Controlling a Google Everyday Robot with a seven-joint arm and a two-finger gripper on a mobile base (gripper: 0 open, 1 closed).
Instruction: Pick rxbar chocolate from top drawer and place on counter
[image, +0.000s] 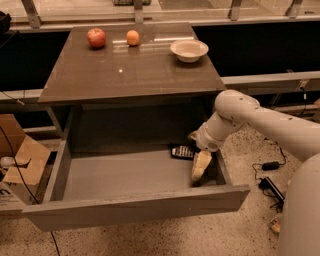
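Rxbar chocolate (182, 151): black wrapper, white print unreadable, at 2 o'clock in pulled-out top drawer (135, 206).
Gripper (197, 175): just beside, at wrapper's 5 o'clock; spread or pressed together, cannot tell.
Arm (260, 117): cropped at right edge.

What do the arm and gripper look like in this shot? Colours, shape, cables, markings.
The arm has a smooth, glossy white shell with thick rounded tubular links and bulbous joints. No exposed cables are visible on it. The gripper is a warmer cream-yellow, narrow and tapering. It sits down in the right end of the top drawer, near the rxbar chocolate.
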